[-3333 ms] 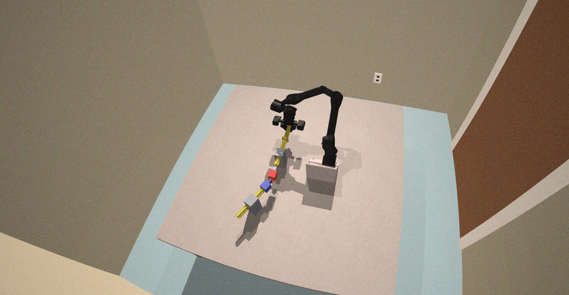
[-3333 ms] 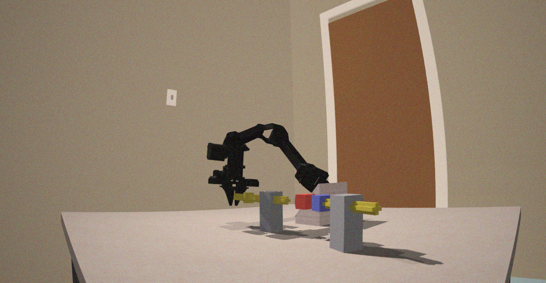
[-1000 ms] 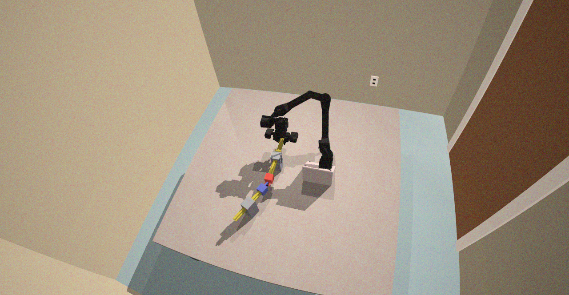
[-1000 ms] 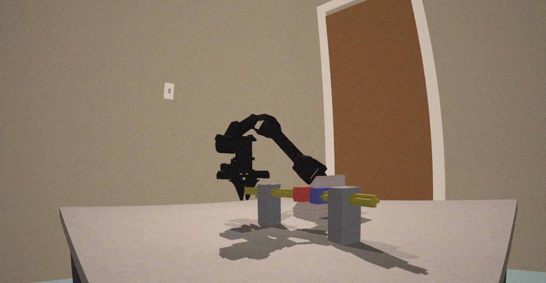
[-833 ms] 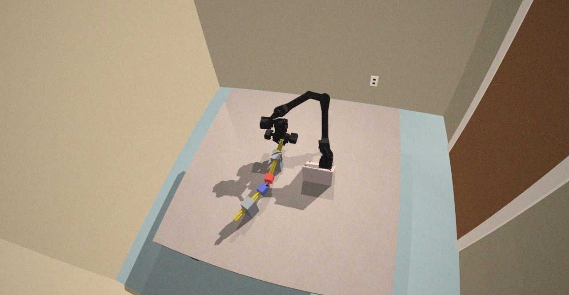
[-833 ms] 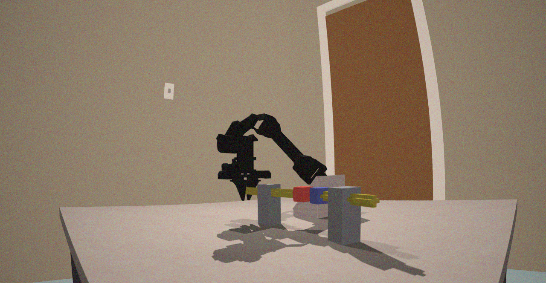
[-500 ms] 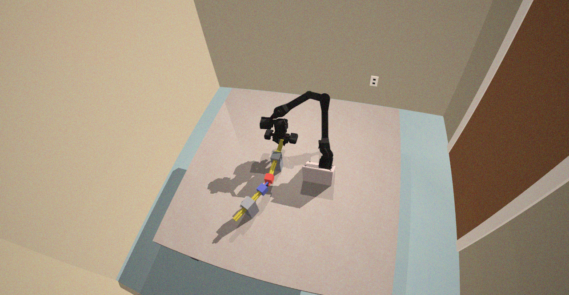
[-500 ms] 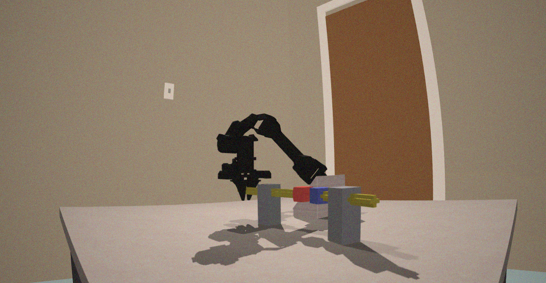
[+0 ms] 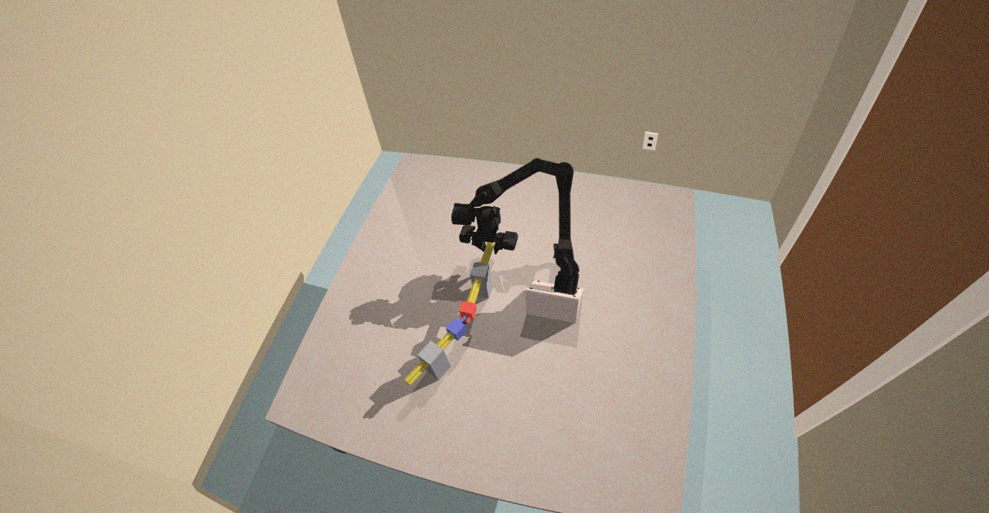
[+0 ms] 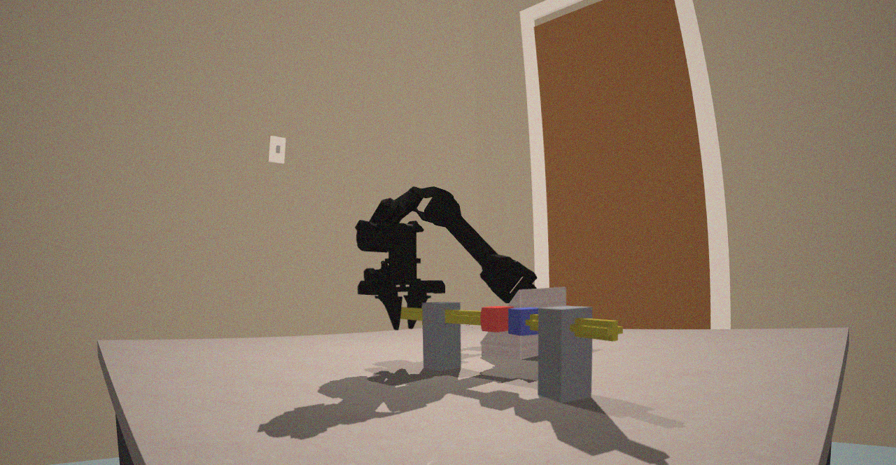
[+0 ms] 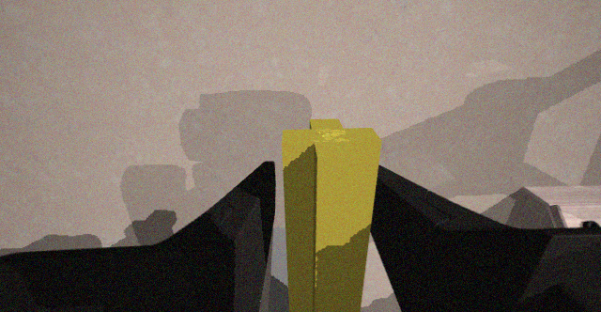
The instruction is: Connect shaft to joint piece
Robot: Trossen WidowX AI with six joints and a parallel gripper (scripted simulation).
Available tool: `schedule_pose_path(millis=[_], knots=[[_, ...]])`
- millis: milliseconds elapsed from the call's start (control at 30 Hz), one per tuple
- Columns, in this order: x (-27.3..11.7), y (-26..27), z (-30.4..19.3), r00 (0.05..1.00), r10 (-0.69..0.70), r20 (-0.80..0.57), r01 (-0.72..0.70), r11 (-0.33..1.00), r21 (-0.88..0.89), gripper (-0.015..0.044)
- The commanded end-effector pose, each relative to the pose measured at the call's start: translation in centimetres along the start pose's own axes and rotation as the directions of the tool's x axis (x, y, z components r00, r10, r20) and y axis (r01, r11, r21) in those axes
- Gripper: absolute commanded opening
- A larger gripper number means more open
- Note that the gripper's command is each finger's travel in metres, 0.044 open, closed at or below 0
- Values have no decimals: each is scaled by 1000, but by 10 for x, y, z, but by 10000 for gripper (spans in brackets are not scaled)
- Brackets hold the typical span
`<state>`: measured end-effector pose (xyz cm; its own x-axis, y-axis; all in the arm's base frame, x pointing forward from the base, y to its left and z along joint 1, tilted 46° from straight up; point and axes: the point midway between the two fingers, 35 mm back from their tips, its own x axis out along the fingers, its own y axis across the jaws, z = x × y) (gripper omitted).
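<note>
Backing off cleanly: widen evenly, then lift straight up

Reading the exterior view left to right, you start at the black parallel-jaw gripper (image 9: 487, 249) (image 10: 403, 326) (image 11: 315, 169), pointing down astride the tail of the yellow ribbed sliding shaft (image 9: 474, 291) (image 10: 463, 316) (image 11: 345, 195). Your jaws are partly apart and clamped on nothing: the wrist view shows a gap on the shaft's nine o'clock side, while at three o'clock the finger looks very near, and you cannot tell whether it touches.

Next comes the farther grey upright block (image 9: 480, 272) (image 10: 442, 339) (image 11: 280, 246) carrying that shaft, then the red square joint piece (image 9: 467, 309) (image 10: 494, 318), toward seven o'clock of the gripper from above. It looks lined up, with the shaft running to its face; the depth inside is hidden. Right of it sit the blue square hinge piece (image 9: 456, 328) (image 10: 522, 321), the nearer grey block (image 9: 431, 354) (image 10: 563, 356) and the yellow ribbed fixed shaft (image 9: 414, 375) (image 10: 598, 329).

You're probably at the release. Open a little more and centre on the shaft before rising, especially clearing three o'clock. Avoid drifting toward one o'clock from above, since a dragging finger could draw the shaft back out. Once well clear, hold still.
</note>
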<state>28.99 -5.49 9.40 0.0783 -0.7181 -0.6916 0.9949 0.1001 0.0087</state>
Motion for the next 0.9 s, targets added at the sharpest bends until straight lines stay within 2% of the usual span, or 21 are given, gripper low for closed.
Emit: schedule_pose_path(millis=[0, 233, 567, 700, 867], knots=[[0, 0, 0, 1000, 0, -1, 0, 1000, -1, 251], [0, 0, 0, 1000, 0, -1, 0, 1000, -1, 434], [0, 0, 0, 1000, 0, -1, 0, 1000, -1, 440], [-27, 0, -1, 1000, -1, -6, 1, 1000, -3, 440], [-37, 0, -1, 1000, 0, -6, 0, 1000, -4, 440]])
